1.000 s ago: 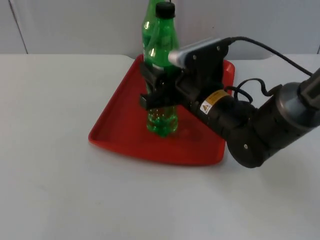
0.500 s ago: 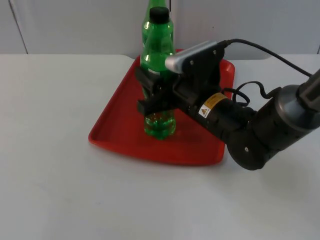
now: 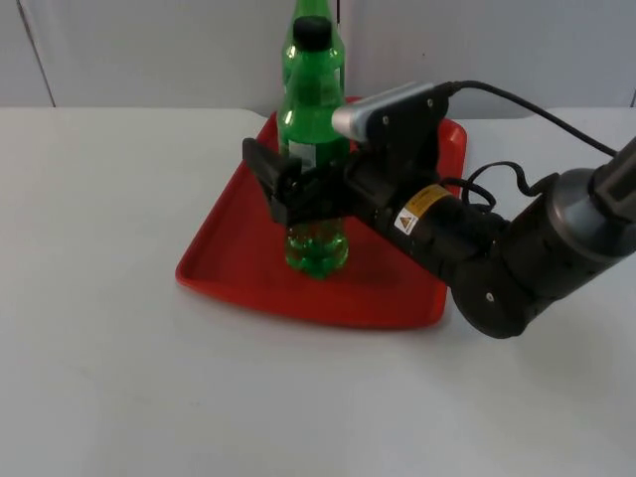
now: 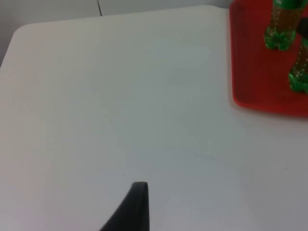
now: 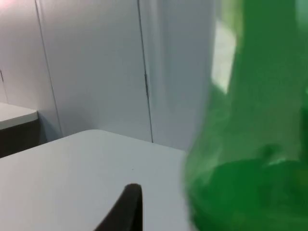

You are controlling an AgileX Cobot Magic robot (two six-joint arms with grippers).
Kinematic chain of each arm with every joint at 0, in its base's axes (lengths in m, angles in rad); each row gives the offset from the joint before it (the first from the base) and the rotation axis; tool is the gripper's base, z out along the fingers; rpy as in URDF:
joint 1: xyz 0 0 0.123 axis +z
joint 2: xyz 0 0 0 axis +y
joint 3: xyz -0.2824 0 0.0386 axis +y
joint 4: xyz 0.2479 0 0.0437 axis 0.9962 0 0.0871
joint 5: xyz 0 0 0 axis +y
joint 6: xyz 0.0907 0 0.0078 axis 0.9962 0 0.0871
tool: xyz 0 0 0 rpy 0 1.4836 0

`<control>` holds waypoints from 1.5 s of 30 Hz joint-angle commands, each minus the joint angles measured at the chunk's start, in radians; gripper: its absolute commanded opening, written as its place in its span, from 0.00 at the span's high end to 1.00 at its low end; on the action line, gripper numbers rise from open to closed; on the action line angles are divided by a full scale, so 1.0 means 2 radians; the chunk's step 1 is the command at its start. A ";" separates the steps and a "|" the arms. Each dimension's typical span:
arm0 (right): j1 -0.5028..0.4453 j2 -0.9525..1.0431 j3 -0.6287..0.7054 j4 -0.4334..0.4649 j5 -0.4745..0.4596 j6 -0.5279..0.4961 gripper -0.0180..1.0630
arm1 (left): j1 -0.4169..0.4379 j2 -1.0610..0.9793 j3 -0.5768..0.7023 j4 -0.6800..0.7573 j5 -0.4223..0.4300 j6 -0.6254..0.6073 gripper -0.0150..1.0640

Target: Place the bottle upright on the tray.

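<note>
A green bottle [image 3: 315,129] with a black cap stands upright on the red tray [image 3: 229,248], near its middle. My right gripper [image 3: 303,191] is open around the bottle's lower body, one finger [image 3: 264,175] spread out to its left. In the right wrist view the same bottle [image 5: 250,125] looms close beside a black fingertip [image 5: 126,207]. A second green bottle [image 3: 295,28] stands upright just behind the first. The left wrist view has the tray [image 4: 250,91] with both bottles' bases on it. My left gripper [image 4: 137,207] waits over bare table left of the tray.
The tray sits at the back middle of the white table [image 3: 109,348], close to the grey partition wall [image 3: 149,50]. The right arm's bulky black body [image 3: 507,258] lies over the tray's right side. Open table stretches to the left and front.
The right gripper has opened: its left finger swung away from the bottle. The bottle, held upright a second ago, now stands straight on the tray.
</note>
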 commanded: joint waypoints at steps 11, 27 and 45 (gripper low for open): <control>0.000 -0.003 0.012 -0.004 -0.009 0.011 0.01 | 0.001 -0.002 0.001 0.001 -0.001 -0.001 0.01; 0.000 -0.050 0.110 -0.004 -0.009 0.011 0.01 | 0.001 -0.002 0.001 0.001 -0.001 -0.001 0.01; 0.000 -0.166 0.282 -0.027 0.023 0.019 0.01 | 0.001 -0.002 0.001 0.001 -0.001 -0.001 0.01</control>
